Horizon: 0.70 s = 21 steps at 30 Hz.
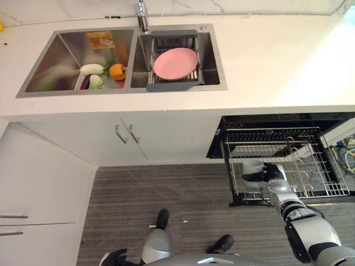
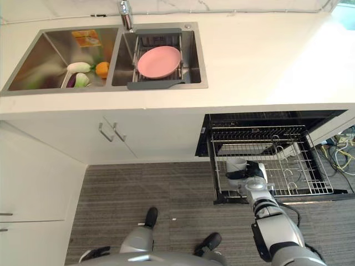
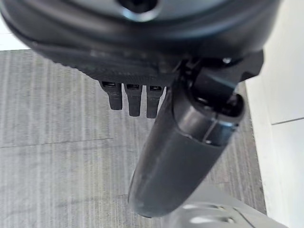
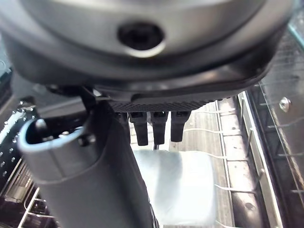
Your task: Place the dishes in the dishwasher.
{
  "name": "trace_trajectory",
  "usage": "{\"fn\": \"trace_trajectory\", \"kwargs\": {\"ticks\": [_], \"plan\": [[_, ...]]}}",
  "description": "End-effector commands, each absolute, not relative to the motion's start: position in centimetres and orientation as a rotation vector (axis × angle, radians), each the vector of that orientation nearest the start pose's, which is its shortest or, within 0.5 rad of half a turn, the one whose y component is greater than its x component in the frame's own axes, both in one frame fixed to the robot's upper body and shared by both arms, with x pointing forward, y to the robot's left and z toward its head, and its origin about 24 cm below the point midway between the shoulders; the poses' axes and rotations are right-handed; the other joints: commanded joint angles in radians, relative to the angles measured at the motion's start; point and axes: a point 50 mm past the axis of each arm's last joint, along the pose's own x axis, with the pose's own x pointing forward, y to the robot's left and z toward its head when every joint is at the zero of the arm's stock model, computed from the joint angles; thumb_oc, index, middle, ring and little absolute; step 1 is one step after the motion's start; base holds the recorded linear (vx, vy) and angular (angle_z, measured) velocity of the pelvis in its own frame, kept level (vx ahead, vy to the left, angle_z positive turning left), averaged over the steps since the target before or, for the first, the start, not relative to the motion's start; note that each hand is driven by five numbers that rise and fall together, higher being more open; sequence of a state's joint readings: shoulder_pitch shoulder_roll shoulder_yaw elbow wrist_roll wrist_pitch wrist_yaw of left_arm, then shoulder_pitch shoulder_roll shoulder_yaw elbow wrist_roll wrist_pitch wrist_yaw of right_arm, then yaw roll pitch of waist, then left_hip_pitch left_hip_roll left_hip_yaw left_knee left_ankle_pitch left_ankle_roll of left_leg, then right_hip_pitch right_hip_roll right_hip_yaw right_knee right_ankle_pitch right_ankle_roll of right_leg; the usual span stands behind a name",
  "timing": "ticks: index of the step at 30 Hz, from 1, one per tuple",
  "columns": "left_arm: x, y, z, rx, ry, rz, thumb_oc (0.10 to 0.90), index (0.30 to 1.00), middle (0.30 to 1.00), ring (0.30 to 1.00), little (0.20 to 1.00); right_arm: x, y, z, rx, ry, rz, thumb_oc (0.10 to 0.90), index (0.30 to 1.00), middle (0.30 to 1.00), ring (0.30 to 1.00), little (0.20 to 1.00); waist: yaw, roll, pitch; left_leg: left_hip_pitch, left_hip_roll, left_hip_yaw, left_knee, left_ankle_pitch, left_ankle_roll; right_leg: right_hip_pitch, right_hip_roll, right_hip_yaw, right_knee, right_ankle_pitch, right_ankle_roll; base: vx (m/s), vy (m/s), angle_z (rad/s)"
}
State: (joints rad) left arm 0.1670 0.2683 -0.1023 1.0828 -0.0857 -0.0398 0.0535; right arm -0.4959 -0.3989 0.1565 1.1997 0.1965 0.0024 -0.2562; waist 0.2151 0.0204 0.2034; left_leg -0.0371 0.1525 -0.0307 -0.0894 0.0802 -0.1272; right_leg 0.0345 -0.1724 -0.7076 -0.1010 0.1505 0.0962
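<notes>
Over the pulled-out dishwasher rack (image 1: 310, 166), the right hand (image 1: 265, 173) seems curled round a pale cup (image 1: 252, 166). It looks light, rigid and slippery; hold it by the wall. Left hand (image 3: 137, 97): fingers relaxed, empty.

vegetables (image 1: 102, 76) lie in the left sink basin (image 1: 66, 55), below a faucet (image 1: 142, 16) on the white counter (image 1: 266, 61).

A pink plate (image 1: 175, 63), an orange pepper (image 1: 117, 71), grey striped floor (image 1: 166, 194), and a seemingly pale-grey cup (image 1: 253, 168).
</notes>
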Motion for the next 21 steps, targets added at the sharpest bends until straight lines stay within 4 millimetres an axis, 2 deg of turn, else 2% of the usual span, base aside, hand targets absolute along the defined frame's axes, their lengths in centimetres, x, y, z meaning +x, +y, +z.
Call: {"fn": "trace_trajectory", "kwargs": {"ticks": [1,6,7,10,11,13,14,15,16,18,20,21], "plan": [[4.7,25.8,-15.8,0.357,1.249,0.125,0.8,0.9,0.9,0.9,0.9,31.4,-29.6,1.2,-0.436,0.368,-0.474,0.8,0.9,0.9,0.9,0.9,0.002,0.006,-0.036,0.005,0.032,0.095,0.012,-0.027,-0.045,0.076,-0.032,0.057,0.014,-0.157,0.084,0.02,-0.018,-0.11],[3.7,26.0,-15.9,0.344,1.288,0.163,0.8,0.9,0.9,0.9,0.9,31.5,-27.8,2.0,-0.349,0.262,-0.42,0.8,0.9,0.9,0.9,0.9,-0.02,0.006,-0.055,0.042,0.052,0.131,0.013,-0.032,-0.049,0.082,-0.018,0.09,0.014,-0.175,0.073,-0.01,-0.04,-0.32],[3.6,26.0,-15.9,0.337,1.29,0.173,0.8,0.9,0.9,0.9,0.9,31.6,-27.3,2.4,-0.319,0.227,-0.407,0.8,0.9,0.9,0.9,0.9,-0.025,0.007,-0.052,0.037,0.05,0.145,0.015,-0.013,-0.04,0.072,-0.021,0.082,0.014,-0.156,0.063,-0.08,-0.008,-0.21],[3.5,25.8,-16.0,0.317,1.301,0.199,0.8,0.9,0.9,0.9,0.9,31.3,-26.2,3.0,-0.254,0.156,-0.381,0.8,0.9,0.9,0.9,0.9,-0.039,0.008,-0.056,0.044,0.06,0.154,0.017,-0.009,-0.041,0.07,-0.013,0.101,0.014,-0.165,0.057,-0.03,-0.036,-0.26],[3.4,25.7,-16.1,0.297,1.304,0.221,0.8,0.9,0.9,0.9,0.9,30.3,-25.6,3.6,-0.194,0.08,-0.362,0.8,0.9,0.9,0.9,0.9,-0.057,0.013,-0.057,0.05,0.071,0.157,0.017,-0.006,-0.046,0.069,-0.001,0.116,0.014,-0.177,0.049,-0.01,-0.077,-0.21],[3.3,25.6,-16.1,0.288,1.308,0.232,0.8,0.9,0.9,0.9,0.9,29.7,-25.5,3.8,-0.173,0.052,-0.362,0.8,0.9,0.9,0.9,0.9,-0.067,0.014,-0.058,0.052,0.075,0.159,0.017,-0.006,-0.047,0.068,0.005,0.12,0.014,-0.182,0.046,0.01,-0.074,-0.07],[2.8,25.4,-16.3,0.259,1.321,0.261,0.8,0.9,0.9,0.9,0.9,28.4,-24.9,4.0,-0.12,0.005,-0.344,0.8,0.9,0.9,0.9,0.9,-0.086,0.017,-0.059,0.061,0.083,0.159,0.023,-0.008,-0.047,0.065,0.02,0.141,0.014,-0.194,0.037,0.02,-0.077,-0.06],[2.8,25.4,-16.3,0.26,1.323,0.261,0.8,0.9,0.9,0.9,0.9,28.3,-24.9,3.9,-0.12,0.007,-0.344,0.8,0.9,0.9,0.9,0.9,-0.086,0.017,-0.06,0.061,0.084,0.16,0.023,-0.008,-0.047,0.065,0.021,0.141,0.014,-0.195,0.037,0.01,-0.12,-0.07],[2.2,25.4,-16.4,0.215,1.338,0.321,0.8,0.9,0.9,0.9,0.9,27.0,-24.2,4.3,-0.084,-0.04,-0.312,0.8,0.9,0.9,0.9,0.9,-0.105,0.013,-0.047,0.042,0.088,0.159,0.113,-0.038,-0.044,0.062,0.028,0.166,0.014,-0.202,0.029,-0.04,-0.099,-0.1],[1.9,25.2,-16.5,0.169,1.35,0.379,0.8,0.9,0.9,0.9,0.9,25.7,-24.0,5.3,-0.065,-0.108,-0.296,0.8,0.9,0.9,0.9,0.9,-0.13,0.004,-0.014,-0.03,0.089,0.169,0.266,-0.054,-0.05,0.065,0.021,0.175,0.014,-0.215,0.018,-0.09,-0.094,-0.09],[2.1,24.8,-16.6,0.15,1.345,0.395,0.8,0.9,0.9,0.9,0.9,24.9,-24.0,6.2,-0.069,-0.155,-0.287,0.8,0.9,0.9,0.9,0.9,-0.152,0.01,0.008,-0.111,0.12,0.196,0.391,-0.013,-0.058,0.079,0.022,0.165,0.014,-0.231,0.009,-0.07,0.015,0.22],[2.0,24.6,-16.7,0.141,1.346,0.397,0.8,0.9,0.9,0.9,0.9,24.6,-23.9,6.6,-0.076,-0.175,-0.284,0.8,0.9,0.9,0.9,0.9,-0.16,0.018,0.014,-0.12,0.141,0.216,0.386,0.01,-0.059,0.085,0.024,0.167,0.014,-0.237,0.011,0.11,0.101,0.32]]}}
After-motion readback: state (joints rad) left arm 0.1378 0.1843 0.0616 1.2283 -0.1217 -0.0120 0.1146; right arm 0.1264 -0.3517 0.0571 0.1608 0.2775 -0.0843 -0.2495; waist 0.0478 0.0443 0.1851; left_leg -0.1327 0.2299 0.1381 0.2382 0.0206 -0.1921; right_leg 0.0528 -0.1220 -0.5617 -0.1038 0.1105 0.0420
